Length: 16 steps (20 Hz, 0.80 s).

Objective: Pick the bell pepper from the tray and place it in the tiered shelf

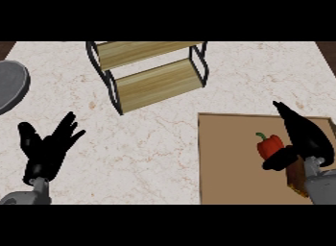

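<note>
A red bell pepper with a green stem lies on the brown tray at the right. My right hand hovers just right of it, fingers straight and pointing away, thumb reaching under the pepper's near side without curling round it. The tiered shelf, wooden boards in a black wire frame, stands at the back centre, both boards bare. At the lower left my left hand rests open above the counter, fingers up.
A grey round plate lies at the left edge. A dark brown object sits on the tray, partly hidden by my right wrist. Marble counter stretches between the tray and the shelf.
</note>
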Available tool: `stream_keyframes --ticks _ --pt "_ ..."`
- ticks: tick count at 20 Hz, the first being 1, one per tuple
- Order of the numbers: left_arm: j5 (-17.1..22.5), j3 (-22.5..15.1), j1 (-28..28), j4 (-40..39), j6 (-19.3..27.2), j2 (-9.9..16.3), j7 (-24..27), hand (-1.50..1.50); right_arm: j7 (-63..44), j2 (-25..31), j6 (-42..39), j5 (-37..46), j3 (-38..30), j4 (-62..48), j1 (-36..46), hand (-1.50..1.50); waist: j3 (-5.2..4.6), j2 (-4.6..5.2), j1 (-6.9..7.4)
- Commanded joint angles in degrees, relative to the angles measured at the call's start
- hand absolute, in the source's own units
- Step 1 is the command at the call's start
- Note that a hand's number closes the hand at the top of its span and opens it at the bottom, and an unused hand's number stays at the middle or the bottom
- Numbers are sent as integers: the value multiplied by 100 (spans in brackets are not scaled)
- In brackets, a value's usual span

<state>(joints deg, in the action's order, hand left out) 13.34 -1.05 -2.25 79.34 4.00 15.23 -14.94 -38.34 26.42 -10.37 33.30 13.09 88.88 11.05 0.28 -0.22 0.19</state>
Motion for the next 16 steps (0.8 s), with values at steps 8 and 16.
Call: stream_keyframes --ticks 8,16 --pt "-137 193 272 -49 -223 -199 -17 0 974 -657 420 696 -256 -1097 189 -150 -28 22 3" --pt "-302 65 394 32 -128 -364 23 0 1477 -414 -691 500 226 -667 -79 150 -29 13 -15"
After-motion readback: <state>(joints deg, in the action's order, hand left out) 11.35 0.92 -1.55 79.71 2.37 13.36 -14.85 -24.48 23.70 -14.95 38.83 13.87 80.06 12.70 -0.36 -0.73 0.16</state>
